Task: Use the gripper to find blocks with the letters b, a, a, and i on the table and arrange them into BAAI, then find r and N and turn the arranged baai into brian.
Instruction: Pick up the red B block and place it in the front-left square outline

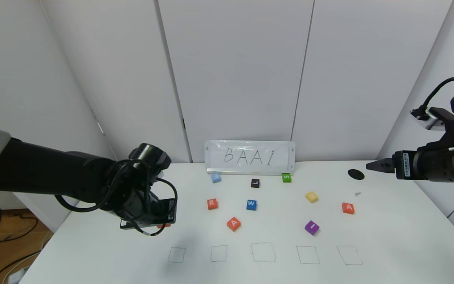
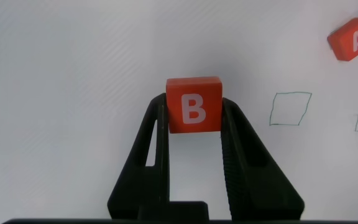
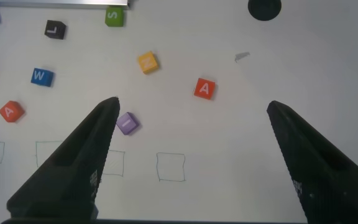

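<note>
Occlusion first: in the head view the left pincer [image 1: 160, 221] is buried behind its own wrist housing and cable loop, only a sliver of orange-red showing under it. The left wrist view settles it: black ribbed fingers [image 2: 157, 134] clamped on both flanks of the B block [image 2: 194, 106], a matte orange-red cube with a white letter, held over bare white tabletop [image 1: 388, 236]. Just beyond that pincer is a row of thin pen-drawn squares [image 1: 177, 255].

Right pincer [image 3: 191, 118] is spread wide with nothing in it, parked off the far right side; its arm is cut off by the frame edge. Ahead of and below it: A block [image 3: 204, 88], purple I block [image 3: 127, 123] partly hidden behind one black finger, second A block [image 3: 10, 111], R block [image 1: 212, 204]. Yellow block [image 3: 147, 63] has an unreadable letter. Black round hole [image 3: 264, 8] is clipped at the edge.
</note>
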`<state>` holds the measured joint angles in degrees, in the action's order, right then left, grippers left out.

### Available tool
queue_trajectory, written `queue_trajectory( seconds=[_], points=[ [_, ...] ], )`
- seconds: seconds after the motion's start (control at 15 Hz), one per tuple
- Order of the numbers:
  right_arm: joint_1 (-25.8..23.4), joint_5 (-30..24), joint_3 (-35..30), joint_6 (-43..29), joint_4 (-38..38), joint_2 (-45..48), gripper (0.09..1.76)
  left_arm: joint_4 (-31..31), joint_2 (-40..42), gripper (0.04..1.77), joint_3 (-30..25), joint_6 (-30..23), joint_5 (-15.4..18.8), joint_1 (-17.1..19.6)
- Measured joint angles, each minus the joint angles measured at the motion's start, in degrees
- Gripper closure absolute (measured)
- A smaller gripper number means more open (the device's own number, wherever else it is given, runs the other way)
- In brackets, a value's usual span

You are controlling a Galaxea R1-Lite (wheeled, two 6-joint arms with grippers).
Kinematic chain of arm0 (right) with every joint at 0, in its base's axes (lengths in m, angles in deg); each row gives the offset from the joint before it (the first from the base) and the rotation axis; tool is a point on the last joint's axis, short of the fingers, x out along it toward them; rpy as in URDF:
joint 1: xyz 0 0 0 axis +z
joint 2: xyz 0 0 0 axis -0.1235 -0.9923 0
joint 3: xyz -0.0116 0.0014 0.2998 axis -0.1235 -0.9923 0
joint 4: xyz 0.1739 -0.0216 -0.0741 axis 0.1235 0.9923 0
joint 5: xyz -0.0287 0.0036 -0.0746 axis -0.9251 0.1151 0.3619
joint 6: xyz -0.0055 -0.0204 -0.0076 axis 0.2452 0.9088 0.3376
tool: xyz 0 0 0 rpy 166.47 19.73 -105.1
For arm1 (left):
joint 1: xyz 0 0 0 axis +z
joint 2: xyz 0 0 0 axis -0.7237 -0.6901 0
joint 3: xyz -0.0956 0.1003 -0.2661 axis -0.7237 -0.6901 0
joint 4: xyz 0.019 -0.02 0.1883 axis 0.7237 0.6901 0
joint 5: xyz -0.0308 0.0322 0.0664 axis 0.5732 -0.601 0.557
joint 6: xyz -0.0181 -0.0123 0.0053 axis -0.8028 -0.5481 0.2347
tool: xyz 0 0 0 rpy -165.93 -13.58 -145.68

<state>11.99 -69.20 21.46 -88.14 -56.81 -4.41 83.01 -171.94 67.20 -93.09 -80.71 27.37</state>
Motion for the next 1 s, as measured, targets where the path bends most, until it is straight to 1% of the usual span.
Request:
queue_trajectory(
  seconds=[0.07, 0.2, 0.4, 0.67, 1.0],
  points=[
    [0.0, 0.0, 0.0, 0.0, 0.0, 0.0, 0.14, -1.9, 0.5, 1.25, -2.9, 0.8, 0.1, -0.1],
    [0.1, 0.0, -0.1, 0.0, 0.0, -0.2, 0.14, -5.8, 0.7, 1.25, -6.8, 3.0, 0.4, -0.2],
    [0.2, 0.0, -0.1, 0.0, 0.0, -0.4, 0.14, -9.2, -0.6, 1.25, -10.0, 6.2, 2.5, -0.7],
    [0.2, 0.0, 0.0, 0.0, 0.0, -0.7, 0.14, -10.1, -3.5, 1.25, -10.6, 6.5, 2.8, -2.0],
    [0.2, 0.0, 0.0, 0.0, 0.0, -0.7, 0.14, -12.2, -7.1, 1.25, -10.4, 6.5, 2.7, -2.2]
  ],
)
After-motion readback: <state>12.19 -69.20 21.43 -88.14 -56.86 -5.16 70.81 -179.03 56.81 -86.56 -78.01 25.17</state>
